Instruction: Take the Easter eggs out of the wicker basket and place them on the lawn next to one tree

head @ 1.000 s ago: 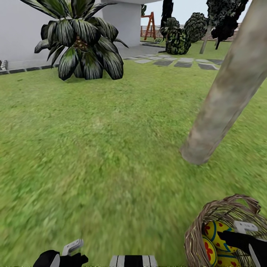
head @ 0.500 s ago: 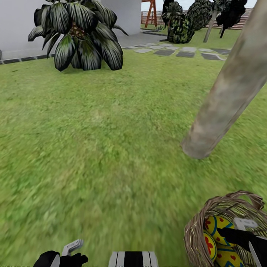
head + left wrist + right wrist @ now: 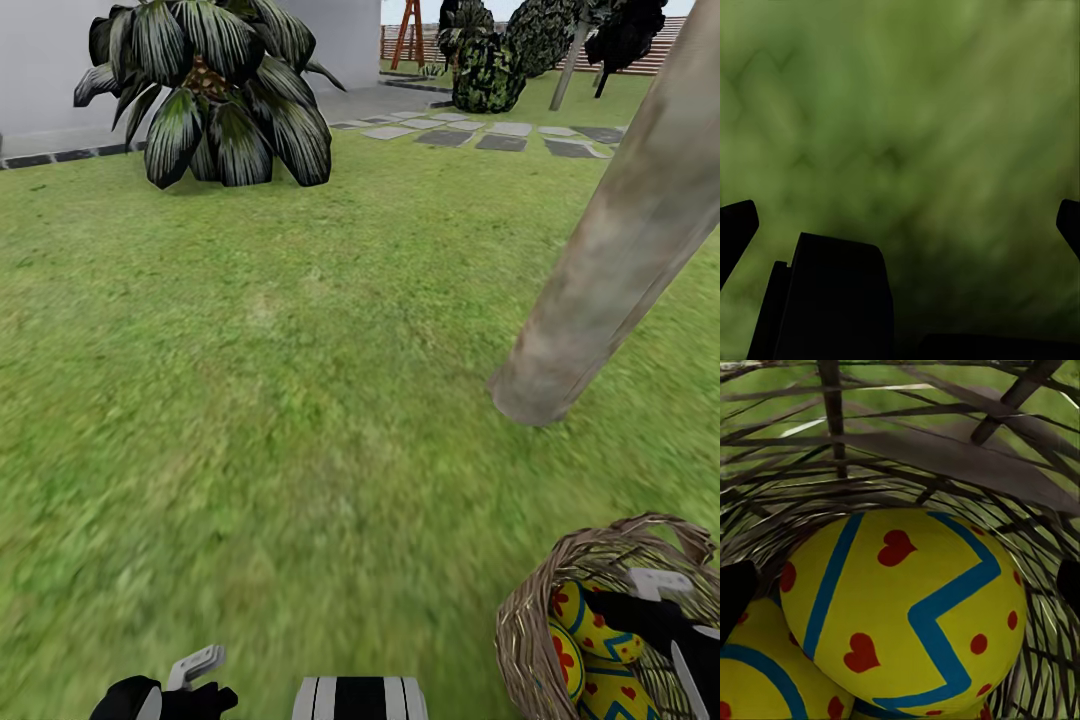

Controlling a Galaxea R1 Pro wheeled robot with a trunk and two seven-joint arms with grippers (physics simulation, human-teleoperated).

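Observation:
The wicker basket (image 3: 535, 610) stands on the lawn (image 3: 300, 400) at the lower right, close to the tree (image 3: 610, 260) and its bare trunk base. Three yellow Easter eggs lie inside: one on top (image 3: 590, 612), one at the left (image 3: 565, 662), one lowest (image 3: 610, 697). My right gripper (image 3: 650, 615) reaches into the basket, open. In the right wrist view its fingertips (image 3: 735, 596) sit wide on either side of the top egg (image 3: 907, 615), apart from it, with a second egg (image 3: 757, 682) beside it. My left gripper (image 3: 195, 675) hangs open and empty over grass (image 3: 907, 112).
A short palm (image 3: 215, 90) grows at the back left in front of a grey wall. Grey paving slabs (image 3: 500, 140) and dark bushes (image 3: 490, 70) lie far back. Open grass stretches between the palm, the trunk and the basket.
The head camera tilted down a little, shifting the whole picture. My right gripper has sunk slightly deeper into the basket over the top egg. The left arm has not moved.

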